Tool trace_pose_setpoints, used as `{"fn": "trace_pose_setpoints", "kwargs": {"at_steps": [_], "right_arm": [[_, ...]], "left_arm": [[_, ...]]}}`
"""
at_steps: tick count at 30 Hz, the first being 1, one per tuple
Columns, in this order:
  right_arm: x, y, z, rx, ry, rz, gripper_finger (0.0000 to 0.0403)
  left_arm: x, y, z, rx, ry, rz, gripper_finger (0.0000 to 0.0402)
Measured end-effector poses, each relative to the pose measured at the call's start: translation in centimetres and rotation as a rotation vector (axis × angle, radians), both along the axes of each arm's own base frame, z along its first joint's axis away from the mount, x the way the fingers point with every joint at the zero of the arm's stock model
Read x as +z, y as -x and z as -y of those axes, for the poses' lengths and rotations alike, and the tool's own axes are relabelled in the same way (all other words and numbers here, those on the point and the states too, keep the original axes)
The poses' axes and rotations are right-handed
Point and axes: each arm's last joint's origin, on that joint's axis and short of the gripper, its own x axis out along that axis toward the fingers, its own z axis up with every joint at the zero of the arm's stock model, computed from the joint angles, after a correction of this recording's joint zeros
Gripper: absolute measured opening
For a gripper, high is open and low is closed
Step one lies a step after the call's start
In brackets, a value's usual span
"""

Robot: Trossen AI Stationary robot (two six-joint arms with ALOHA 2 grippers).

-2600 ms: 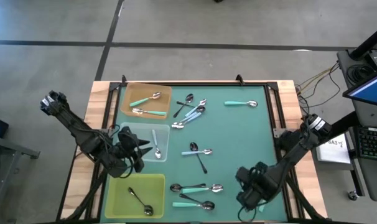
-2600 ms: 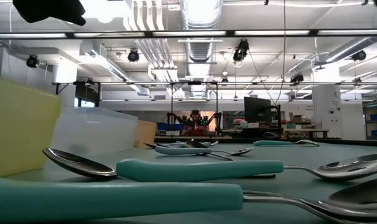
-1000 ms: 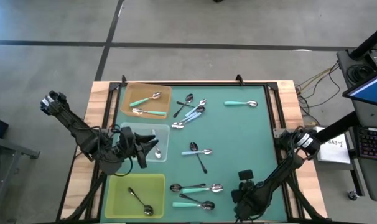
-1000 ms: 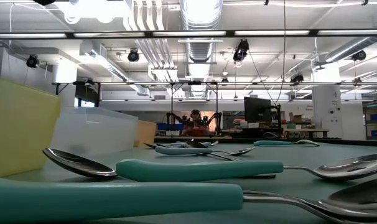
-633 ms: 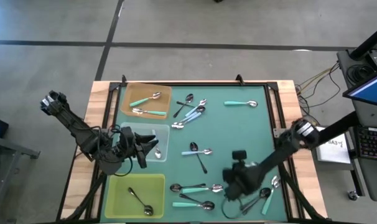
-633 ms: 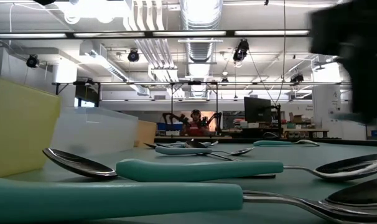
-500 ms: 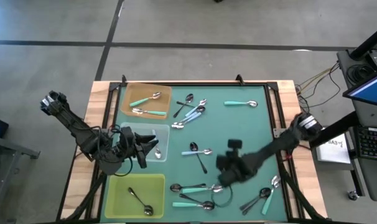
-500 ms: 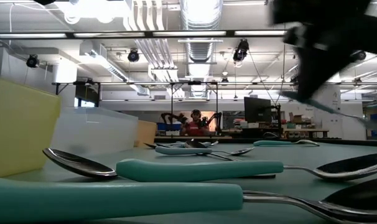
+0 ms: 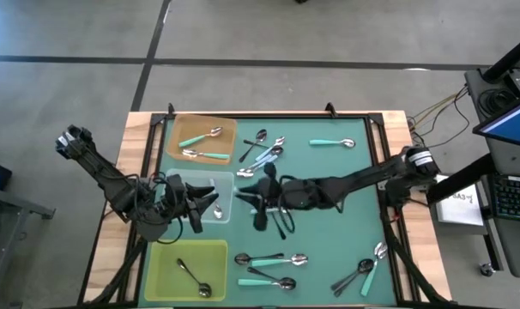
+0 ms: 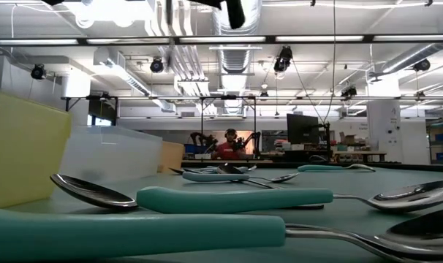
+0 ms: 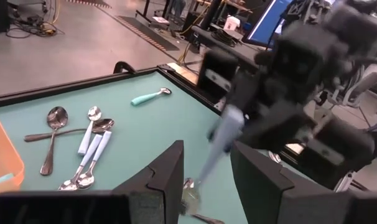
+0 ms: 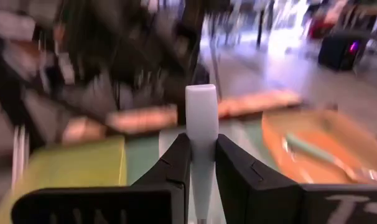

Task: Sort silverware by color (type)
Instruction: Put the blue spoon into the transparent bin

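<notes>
Right gripper [image 9: 262, 196]: jaws pinched narrow on the handle of a pale blue spoon [image 12: 201, 127], which stands up between the fingers [image 12: 173, 163] in the right wrist view. In the left wrist view the same spoon [image 11: 221, 142] hangs bowl-down from the gripper, clear of the green mat [image 9: 337, 215]. The high view shows the held spoon's pale tip at the fingertips.

Just beside these jaws, toward the left arm, sits the clear tray [image 9: 226, 178], holding one spoon. Under and just behind the jaws lie a pale blue spoon and a black spoon [image 9: 279, 226] crossed on the mat.

Left gripper [image 9: 207, 204]: over the clear tray, jaws apart and empty; the wrist view shows open space between the fingers [image 11: 165, 176].

Beside the left gripper: the orange tray [image 9: 204, 129] with two teal spoons, and the yellow tray [image 9: 166, 257] with one black spoon. A mixed cluster of spoons [image 9: 263, 150] lies beyond the right jaws; one teal spoon [image 9: 331, 142] lies apart. More spoons lie along the near edge [image 9: 269, 259] and at the corner [image 9: 365, 273].

The low view alone shows near teal handles [image 10: 235, 197] and a person [image 10: 225, 148] far off in the room. Printed writing shows on a white sheet beside the right arm.
</notes>
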Motion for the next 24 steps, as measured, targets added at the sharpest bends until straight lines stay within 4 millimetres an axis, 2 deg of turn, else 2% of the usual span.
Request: {"fn": "trace_pose_setpoints", "kwargs": {"at_steps": [4,9,12,18,20,24], "right_arm": [[-1.2,-1.5,0.4,-0.018,-0.035,0.094,0.0039],[-4.5,-3.4,0.0,-0.014,-0.044,0.135,0.0039],[-5.8,-4.6,-0.2,-0.016,-0.054,0.181,0.0039],[-7.8,-6.7,-0.5,-0.019,-0.038,0.165,0.0040],[-8.2,-7.1,-0.6,-0.019,-0.037,0.159,0.0049],[-8.4,-7.5,-0.3,-0.033,-0.071,0.164,0.0093]], "left_arm": [[0.0,0.1,0.1,-0.007,0.001,0.001,0.0114],[0.3,0.6,0.2,-0.027,-0.007,0.004,0.0114],[0.6,0.9,0.1,-0.039,-0.013,0.008,0.0114],[1.1,1.4,-0.1,-0.052,-0.008,0.021,0.0114],[1.2,1.6,-0.2,-0.057,-0.016,0.021,0.0114],[1.4,1.8,-0.4,-0.061,-0.019,0.023,0.0114]]}}
